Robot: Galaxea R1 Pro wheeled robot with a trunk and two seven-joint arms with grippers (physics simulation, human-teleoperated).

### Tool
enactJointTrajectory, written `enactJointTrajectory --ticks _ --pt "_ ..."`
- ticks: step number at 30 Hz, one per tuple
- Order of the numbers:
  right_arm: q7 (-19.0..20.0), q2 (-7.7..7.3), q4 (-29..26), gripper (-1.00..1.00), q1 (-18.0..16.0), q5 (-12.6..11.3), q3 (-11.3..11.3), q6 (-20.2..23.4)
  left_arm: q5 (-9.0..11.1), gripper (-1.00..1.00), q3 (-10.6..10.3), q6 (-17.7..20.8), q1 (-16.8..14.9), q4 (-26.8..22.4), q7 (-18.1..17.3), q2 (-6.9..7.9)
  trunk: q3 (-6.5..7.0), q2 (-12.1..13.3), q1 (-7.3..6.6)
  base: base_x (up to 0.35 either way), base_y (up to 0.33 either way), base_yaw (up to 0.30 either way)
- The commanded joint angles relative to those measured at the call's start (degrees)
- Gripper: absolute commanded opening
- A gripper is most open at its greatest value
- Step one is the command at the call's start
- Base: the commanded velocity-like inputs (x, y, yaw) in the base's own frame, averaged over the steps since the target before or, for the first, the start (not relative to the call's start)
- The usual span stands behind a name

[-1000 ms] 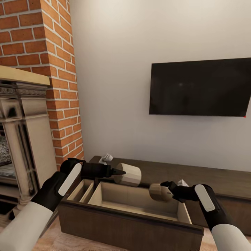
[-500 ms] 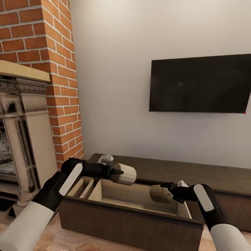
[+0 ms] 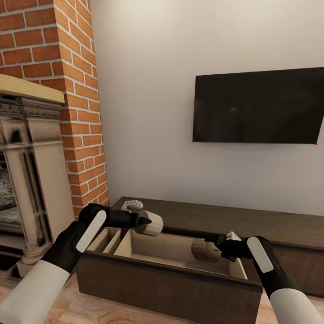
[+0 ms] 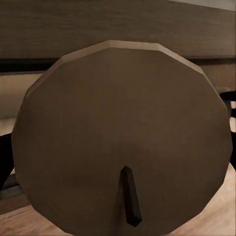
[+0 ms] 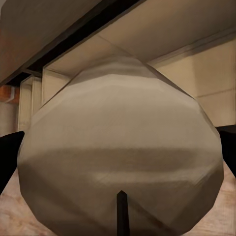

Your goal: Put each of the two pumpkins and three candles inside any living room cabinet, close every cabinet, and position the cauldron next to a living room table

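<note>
1. The left gripper [image 3: 145,221], in the lower left of the head view, pinches a tan candle [image 3: 152,223] sideways over the back edge of the open drawer [image 3: 167,284], so letting go would likely drop it inside.
2. The right gripper [image 3: 216,245], lower right, clamps a second candle [image 3: 200,250] still above the drawer, not yet down between its walls.
3. The drawer is pulled out of the dark cabinet [image 3: 252,222] below the wall television [image 3: 258,105]; it needs pushing shut afterwards.
4. A small white object [image 3: 132,205] lies on the cabinet top beside the brick column [image 3: 76,103].
</note>
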Motion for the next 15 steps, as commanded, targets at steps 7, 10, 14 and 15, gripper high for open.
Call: enactJointTrajectory --ticks 7,10,14,15 --pt "-0.51 -0.04 -0.08 -1.00 -0.04 -0.75 -0.09 -0.82 -0.58 -1.00 -0.04 0.05 -0.04 -0.06 0.35 0.04 0.08 -0.03 -0.01 0.000 0.022 0.063" --pt "-0.49 -0.06 -0.08 -1.00 -0.03 -0.84 -0.16 -1.22 -0.58 -1.00 -0.06 0.05 -0.06 -0.06 0.44 0.04 0.26 -0.03 -0.01 0.000 0.164 0.101" --pt "-0.48 -0.12 -0.08 -1.00 0.01 -1.00 -0.25 -1.40 -0.53 -1.00 -0.04 0.05 -0.05 -0.12 0.43 0.04 0.55 -0.03 -0.01 0.000 0.106 -0.053" --pt "-0.48 -0.14 -0.08 -1.00 0.02 -1.06 -0.28 -1.43 -0.52 -1.00 -0.02 0.05 -0.06 -0.13 0.42 0.04 0.62 -0.03 -0.01 0.000 0.046 -0.145"
